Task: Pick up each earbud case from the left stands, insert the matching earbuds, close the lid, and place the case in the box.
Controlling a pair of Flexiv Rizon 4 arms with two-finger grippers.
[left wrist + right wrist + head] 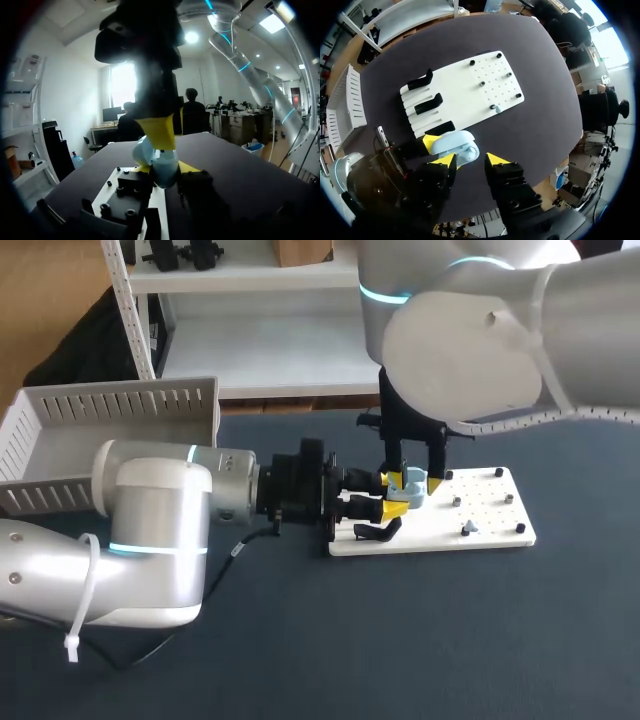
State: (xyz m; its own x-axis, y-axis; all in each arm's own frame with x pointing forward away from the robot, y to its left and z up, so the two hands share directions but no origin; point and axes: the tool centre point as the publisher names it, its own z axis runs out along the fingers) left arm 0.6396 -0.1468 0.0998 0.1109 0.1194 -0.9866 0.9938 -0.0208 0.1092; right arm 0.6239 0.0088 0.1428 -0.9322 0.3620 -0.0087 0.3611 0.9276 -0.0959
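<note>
My left arm lies low and level over the dark table. The left gripper [392,496] clamps the light-blue earbud case [454,146] from two sides, just beside the black stands [429,103] on the white pegged board [470,95]. My right arm hangs upright above it. The right gripper [470,161] is spread, with one yellow tip at the smooth, rounded case. The slotted white box [110,405] is well apart.
</note>
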